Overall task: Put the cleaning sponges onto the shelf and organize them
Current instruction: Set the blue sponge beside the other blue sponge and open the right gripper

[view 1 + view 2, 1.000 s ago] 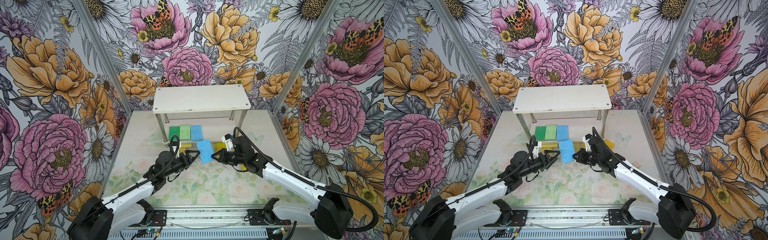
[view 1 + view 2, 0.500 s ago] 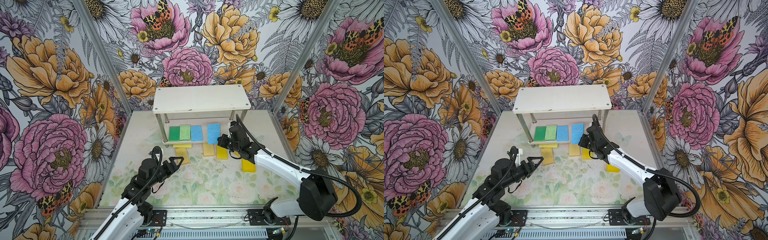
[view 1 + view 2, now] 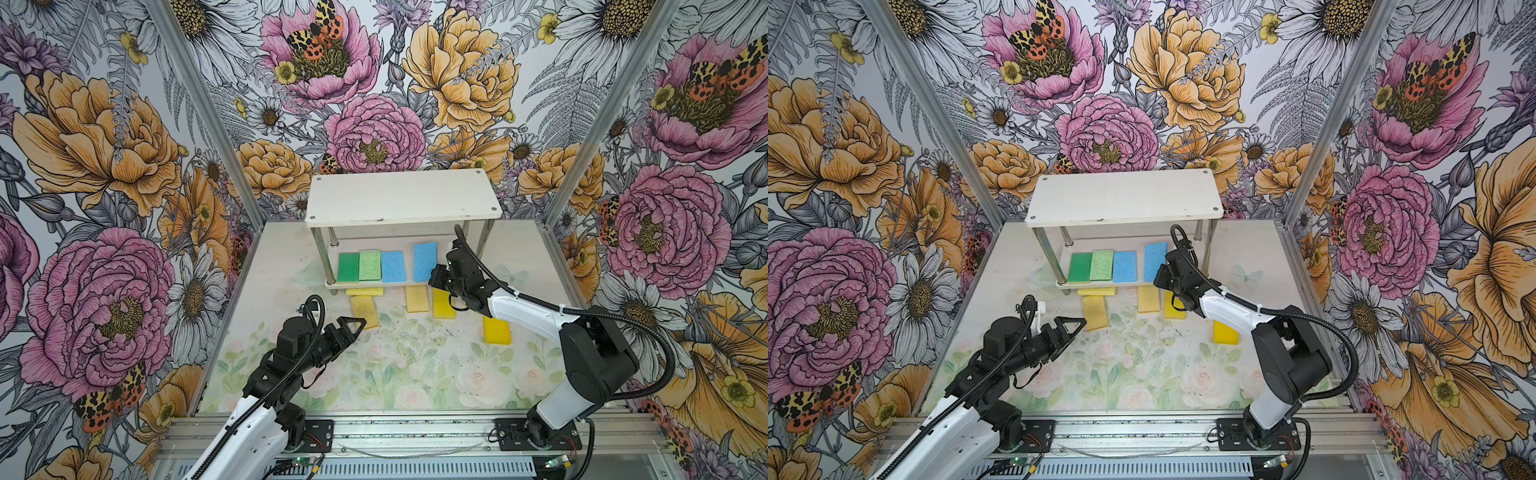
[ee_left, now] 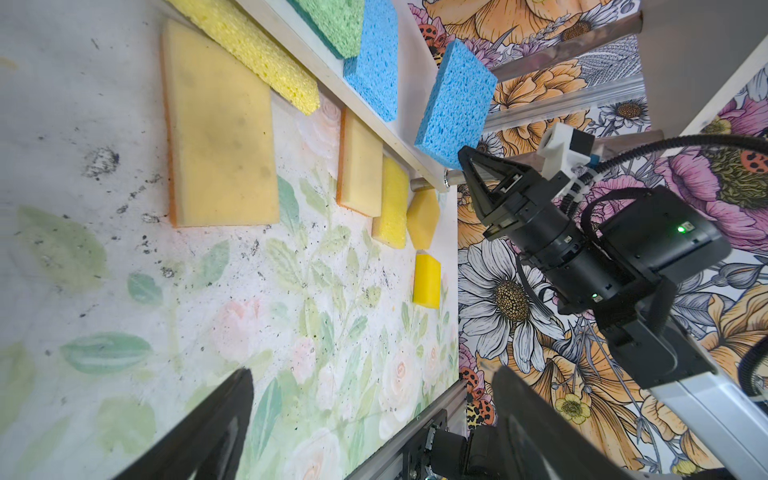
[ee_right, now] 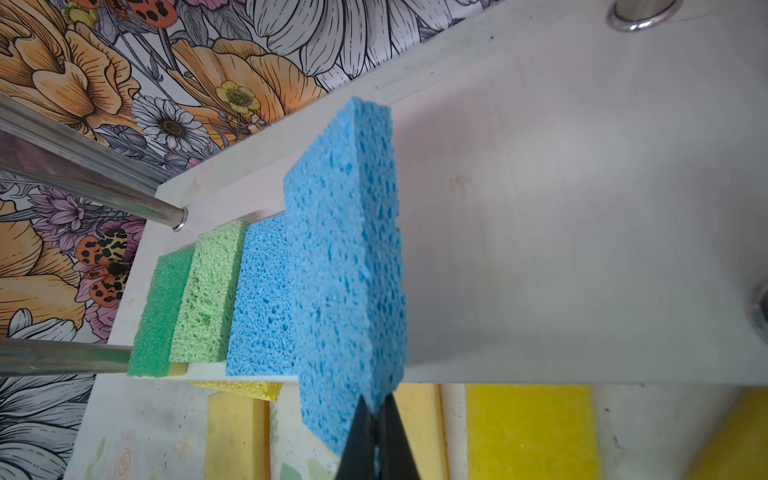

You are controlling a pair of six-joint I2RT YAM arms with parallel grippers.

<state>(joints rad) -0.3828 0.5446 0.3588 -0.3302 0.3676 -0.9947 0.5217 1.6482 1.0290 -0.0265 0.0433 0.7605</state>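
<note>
The right hand [image 5: 376, 419] pinches a blue sponge [image 5: 340, 270] inside the shelf [image 3: 399, 199]; the left hand [image 3: 349, 332] gapes wide, empty.

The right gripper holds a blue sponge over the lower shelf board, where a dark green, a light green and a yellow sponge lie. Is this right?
No: the third lying sponge is blue, not yellow; the right wrist view shows it.

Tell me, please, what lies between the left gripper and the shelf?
A tan sponge, then a pale yellow sponge at the foot of the shelf, seen in both top views.
</note>
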